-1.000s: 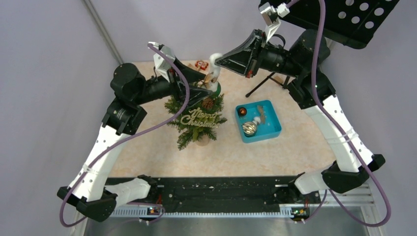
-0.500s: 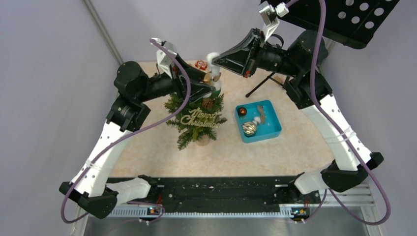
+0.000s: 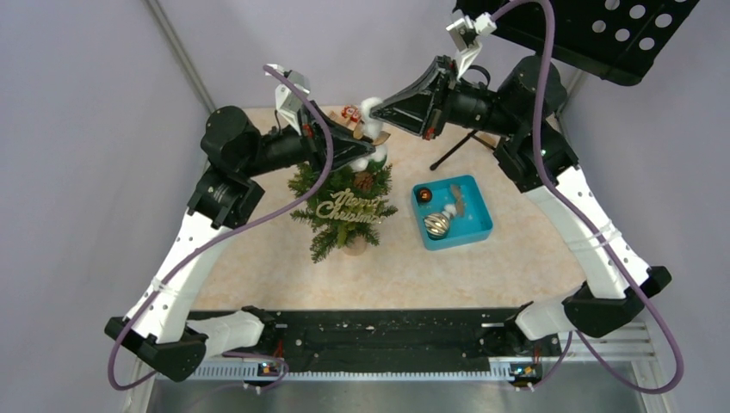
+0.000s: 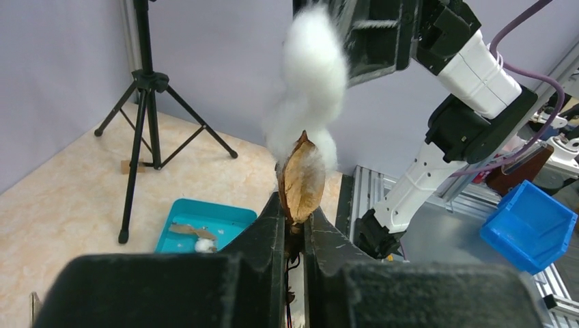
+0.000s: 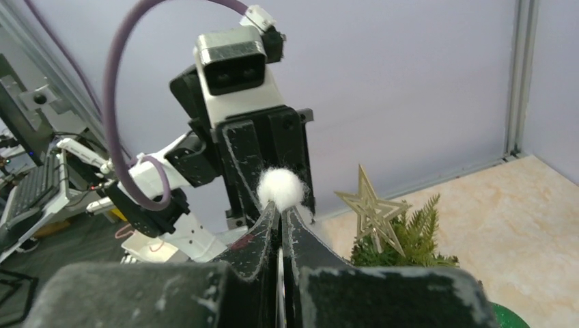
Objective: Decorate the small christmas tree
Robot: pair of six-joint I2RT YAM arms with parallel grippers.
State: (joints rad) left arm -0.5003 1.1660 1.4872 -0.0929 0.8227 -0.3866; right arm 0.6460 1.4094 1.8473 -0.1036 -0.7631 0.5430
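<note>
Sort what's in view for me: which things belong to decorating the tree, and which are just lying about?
Part of the job: small christmas tree; cotton sprig, pinched in both arms' jaws; teal tray holding a silver bauble; gold star at the treetop.
Just lying about: black tripod; blue bin beyond the table.

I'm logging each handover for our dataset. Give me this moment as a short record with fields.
left gripper: shut on the brown husk of the cotton sprig
right gripper: shut on the sprig's white puff
sprig position: held in the air near the top of the small christmas tree
on tree: gold Merry Christmas sign, gold star
blue tray: right of the tree, holds a silver ball
</note>
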